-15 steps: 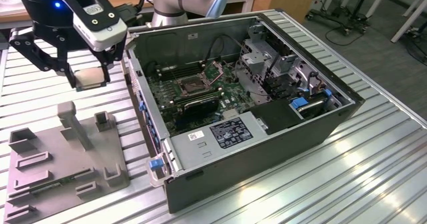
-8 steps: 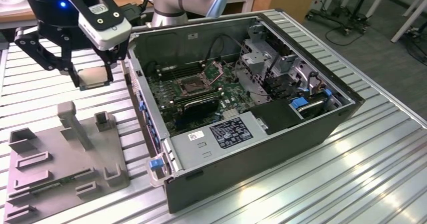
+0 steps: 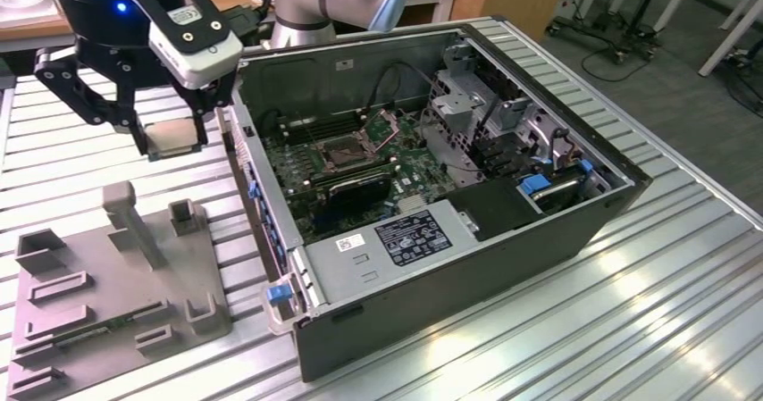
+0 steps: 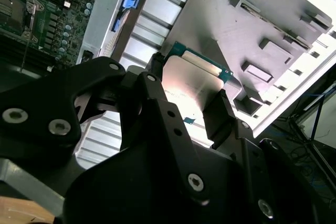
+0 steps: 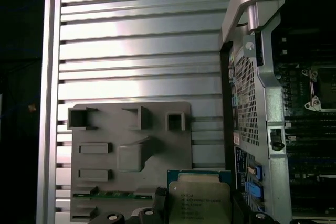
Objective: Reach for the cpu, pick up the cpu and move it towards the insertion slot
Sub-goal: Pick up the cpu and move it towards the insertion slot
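Currently, in the exterior view, the black two-fingered claw (image 3: 171,142) is clenched on the cpu (image 3: 179,137), a small flat square chip with a pale silvery metal face. It is held in the air above the slatted aluminium tabletop (image 3: 667,312), between the grey plastic fixture plate (image 3: 113,312) at the exterior view's left and the open black computer case (image 3: 513,267). The insertion slot (image 3: 343,155), a square dark socket in a silvery metal bracket, sits on the green motherboard (image 3: 357,187) inside the case, well apart from the cpu. In the second wrist view, the cpu (image 4: 191,80) is pinched on two opposite edges by the black fingers (image 4: 218,116); its thin greenish rim shows along the far edge, with the fixture plate (image 4: 236,30) beyond. In the first wrist view, the cpu (image 5: 199,198) overlaps the edge of the fixture plate (image 5: 131,145). A long narrow green memory stick (image 5: 105,194) lies in the plate. Part of the insertion slot (image 5: 323,90) shows inside the computer case (image 5: 265,103).
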You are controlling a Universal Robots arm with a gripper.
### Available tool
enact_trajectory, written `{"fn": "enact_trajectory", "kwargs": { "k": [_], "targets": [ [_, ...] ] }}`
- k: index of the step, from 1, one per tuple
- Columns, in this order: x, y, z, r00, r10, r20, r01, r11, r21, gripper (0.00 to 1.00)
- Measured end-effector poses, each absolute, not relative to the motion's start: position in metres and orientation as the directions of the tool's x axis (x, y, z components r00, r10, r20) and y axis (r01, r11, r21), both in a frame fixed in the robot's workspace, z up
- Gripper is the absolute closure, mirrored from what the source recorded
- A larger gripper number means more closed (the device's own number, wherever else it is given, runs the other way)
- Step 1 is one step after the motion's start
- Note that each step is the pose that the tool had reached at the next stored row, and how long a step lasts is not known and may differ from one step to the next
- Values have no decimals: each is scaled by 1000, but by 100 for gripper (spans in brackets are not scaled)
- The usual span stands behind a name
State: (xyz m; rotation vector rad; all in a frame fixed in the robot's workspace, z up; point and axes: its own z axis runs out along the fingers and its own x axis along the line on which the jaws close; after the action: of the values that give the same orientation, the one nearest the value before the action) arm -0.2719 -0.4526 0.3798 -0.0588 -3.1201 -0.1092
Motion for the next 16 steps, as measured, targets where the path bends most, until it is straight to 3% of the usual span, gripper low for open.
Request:
{"fn": "enact_trajectory", "kwargs": {
  "k": [16],
  "targets": [
    [-265, -453, 380, -999, 37, 20, 38, 997, 69, 45]
  ]
}}
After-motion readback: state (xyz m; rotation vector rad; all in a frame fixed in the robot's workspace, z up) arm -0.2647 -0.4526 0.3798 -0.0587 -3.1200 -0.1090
